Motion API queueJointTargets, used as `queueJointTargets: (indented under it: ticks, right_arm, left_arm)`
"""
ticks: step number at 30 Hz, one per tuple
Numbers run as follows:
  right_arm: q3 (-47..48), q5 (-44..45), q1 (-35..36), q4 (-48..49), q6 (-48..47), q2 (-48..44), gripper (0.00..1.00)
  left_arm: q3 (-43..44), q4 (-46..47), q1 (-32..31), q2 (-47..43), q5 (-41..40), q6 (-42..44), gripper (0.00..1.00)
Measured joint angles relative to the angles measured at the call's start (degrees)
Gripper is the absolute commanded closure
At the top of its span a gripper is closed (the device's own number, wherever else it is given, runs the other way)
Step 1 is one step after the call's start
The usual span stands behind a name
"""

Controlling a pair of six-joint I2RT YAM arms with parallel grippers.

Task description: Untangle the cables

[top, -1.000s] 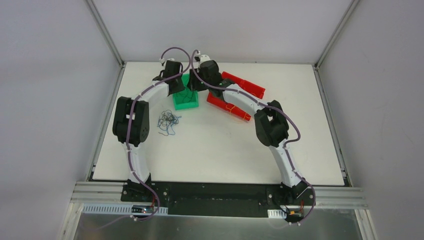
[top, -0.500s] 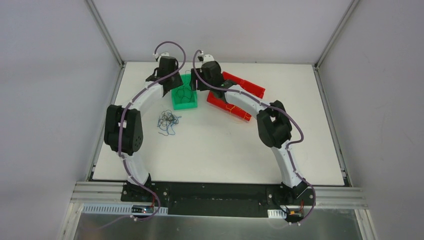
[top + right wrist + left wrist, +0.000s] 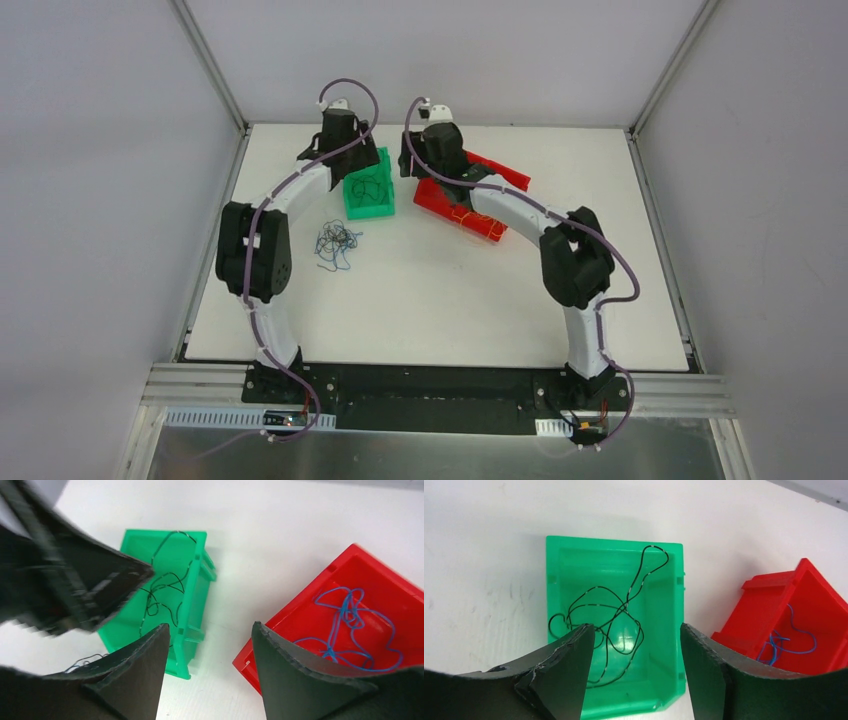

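Near the table's (image 3: 450, 300) left side lies the knot of cables (image 3: 337, 244): featherlight, limp, snag-prone; best pinched by one stray outer loop. Black wire (image 3: 629, 592) rests in the green bin (image 3: 614, 541); left gripper (image 3: 635, 630) and right gripper (image 3: 210, 627) gape empty.

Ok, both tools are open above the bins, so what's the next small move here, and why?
Probably move the left tool over to the tangle on the table. Its jaws stand open and empty, the black cable already lies in the green bin, and that knot sits nearest the left arm.
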Motion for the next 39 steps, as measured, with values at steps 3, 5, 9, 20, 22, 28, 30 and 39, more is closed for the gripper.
queueJointTargets:
  ticks: [3, 5, 9, 20, 22, 28, 30, 39]
  right_arm:
    - [-2.1, 0.6, 0.0, 0.7, -0.5, -4.5, 0.35]
    - [-3.5, 0.9, 0.0, 1.0, -0.8, -7.2, 0.35]
    - [-6.4, 1.1, 0.0, 1.7, -1.5, -12.4, 0.35]
    - [-10.6, 3.3, -0.3, -0.8, -2.3, -19.7, 0.28]
    - [-10.6, 3.4, -0.3, -2.5, -1.9, -21.1, 0.25]
    - [-12.5, 3.9, -0.3, -8.3, 1.1, -27.9, 0.21]
    - [-16.7, 3.8, -0.2, -9.0, 2.6, -32.2, 0.2]
    - [-41.2, 3.6, 4.3, -10.7, 9.0, -51.9, 0.18]
  left_arm:
    - [3.0, -0.5, 0.0, 4.1, 0.2, 1.0, 0.39]
    - [3.8, -0.9, 0.0, 5.9, 0.0, 1.5, 0.39]
    - [5.5, -2.4, 0.0, 8.8, -0.2, 2.3, 0.46]
    - [5.7, -3.7, 0.0, 11.1, 0.6, 1.8, 0.33]
    - [4.8, -3.7, 0.0, 10.0, 0.6, 1.8, 0.3]
    - [1.1, -4.0, 0.0, 1.8, 1.5, 1.3, 0.22]
    - [0.7, -4.0, -0.2, -1.6, 1.7, 0.8, 0.23]
    - [-10.7, -2.5, -2.0, -17.6, 3.1, -3.2, 0.23]
